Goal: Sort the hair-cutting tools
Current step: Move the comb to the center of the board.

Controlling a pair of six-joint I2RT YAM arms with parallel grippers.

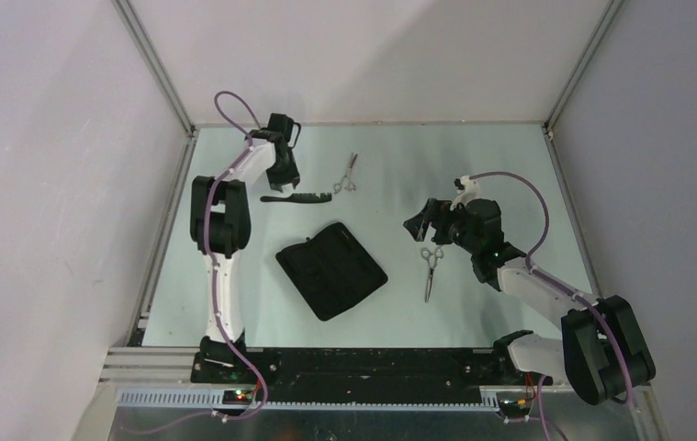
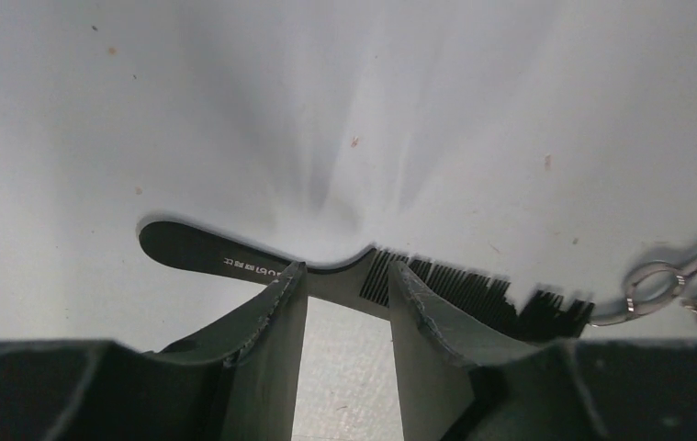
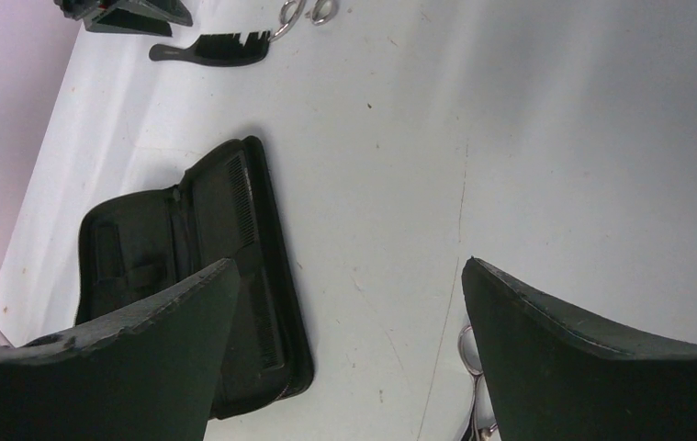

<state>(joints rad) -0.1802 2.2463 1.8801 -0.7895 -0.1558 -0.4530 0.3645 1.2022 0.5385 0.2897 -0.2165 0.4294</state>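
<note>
Top external, pale walled table [image 1: 473, 161], left pincer [image 2: 344, 272] open over comb [image 2: 188, 249], right pincer [image 3: 349, 266] open

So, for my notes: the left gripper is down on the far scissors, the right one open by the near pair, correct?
No: the left wrist view shows the left gripper down on the black comb, the far scissors beside it. The right gripper is open by the near pair.
</note>
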